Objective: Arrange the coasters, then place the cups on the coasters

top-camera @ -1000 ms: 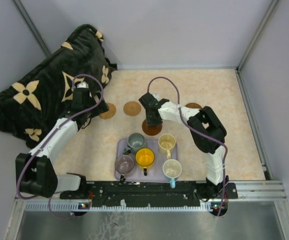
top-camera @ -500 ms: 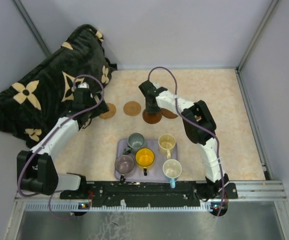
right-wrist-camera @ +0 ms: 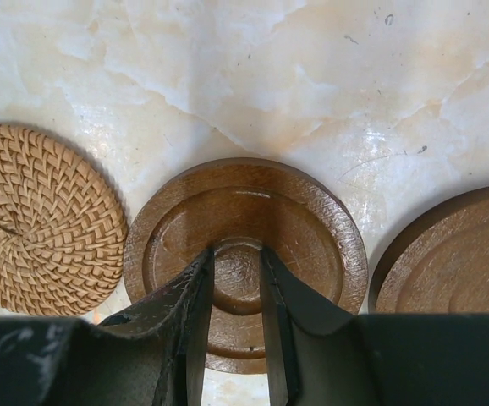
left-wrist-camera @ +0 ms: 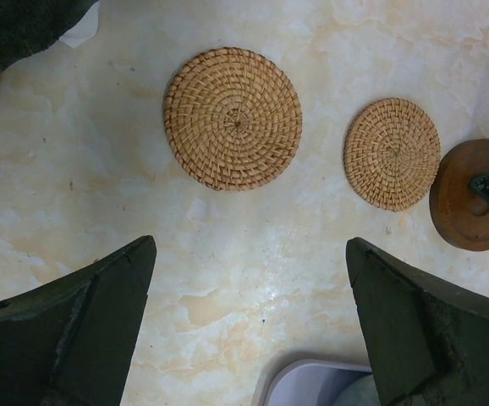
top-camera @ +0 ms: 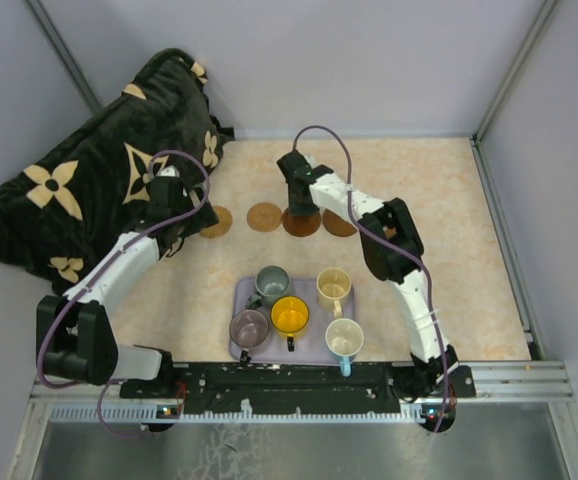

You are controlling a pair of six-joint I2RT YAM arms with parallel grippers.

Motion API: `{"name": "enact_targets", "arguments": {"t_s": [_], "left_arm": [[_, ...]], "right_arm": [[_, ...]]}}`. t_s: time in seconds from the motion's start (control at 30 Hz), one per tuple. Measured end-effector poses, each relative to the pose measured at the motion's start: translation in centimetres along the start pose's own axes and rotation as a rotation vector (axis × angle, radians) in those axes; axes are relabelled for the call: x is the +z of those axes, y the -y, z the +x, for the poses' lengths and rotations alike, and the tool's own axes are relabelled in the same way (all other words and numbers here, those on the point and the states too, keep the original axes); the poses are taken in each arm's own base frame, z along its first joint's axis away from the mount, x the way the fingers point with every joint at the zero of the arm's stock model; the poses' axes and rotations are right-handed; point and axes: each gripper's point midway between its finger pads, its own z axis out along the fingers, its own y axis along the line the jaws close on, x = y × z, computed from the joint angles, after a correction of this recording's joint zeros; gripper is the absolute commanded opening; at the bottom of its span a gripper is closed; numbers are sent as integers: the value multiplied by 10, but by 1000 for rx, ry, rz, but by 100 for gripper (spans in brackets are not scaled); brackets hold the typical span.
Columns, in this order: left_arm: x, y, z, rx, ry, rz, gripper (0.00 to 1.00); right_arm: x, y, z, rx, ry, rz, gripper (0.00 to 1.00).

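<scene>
Four coasters lie in a row on the marble-look table: a woven one [top-camera: 216, 222], a smaller woven one [top-camera: 264, 216], and two dark brown wooden ones [top-camera: 302, 222] [top-camera: 339, 225]. My right gripper [top-camera: 299, 205] [right-wrist-camera: 236, 254] stands over the left dark coaster [right-wrist-camera: 244, 211], its jaws narrow and closed on the round centre. The other dark coaster [right-wrist-camera: 456, 254] lies just to its right. My left gripper [top-camera: 177, 232] [left-wrist-camera: 249, 254] hangs open and empty near the woven coasters [left-wrist-camera: 233, 117] [left-wrist-camera: 392, 154]. Several cups sit on the lavender tray [top-camera: 237, 300]: grey-green [top-camera: 272, 283], yellow-orange [top-camera: 290, 315], cream [top-camera: 334, 285], mauve [top-camera: 249, 327] and pale blue [top-camera: 344, 338].
A black blanket with tan flowers [top-camera: 89, 180] is heaped at the back left, next to my left arm. Grey walls close in the table at the back and sides. The tray's corner [left-wrist-camera: 312, 385] shows below my left gripper.
My right gripper has moved away from the tray toward the back, taking the dark coaster with it into the row between the small woven coaster and the other dark one. The left arm barely moved.
</scene>
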Motion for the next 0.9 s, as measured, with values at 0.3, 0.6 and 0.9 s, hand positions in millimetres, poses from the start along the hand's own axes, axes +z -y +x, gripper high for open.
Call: {"name": "enact_targets", "arguments": {"t_s": [0.3, 0.6, 0.9], "left_arm": [[1, -1, 0, 0, 0, -7, 100], [3, -2, 2, 1, -7, -12, 100], [5, -3, 4, 2, -12, -15, 100]], "right_arm": [[1, -12, -2, -39, 20, -44, 30], [4, -37, -4, -103, 48, -86, 30], [5, -42, -3, -94, 69, -98, 30]]}}
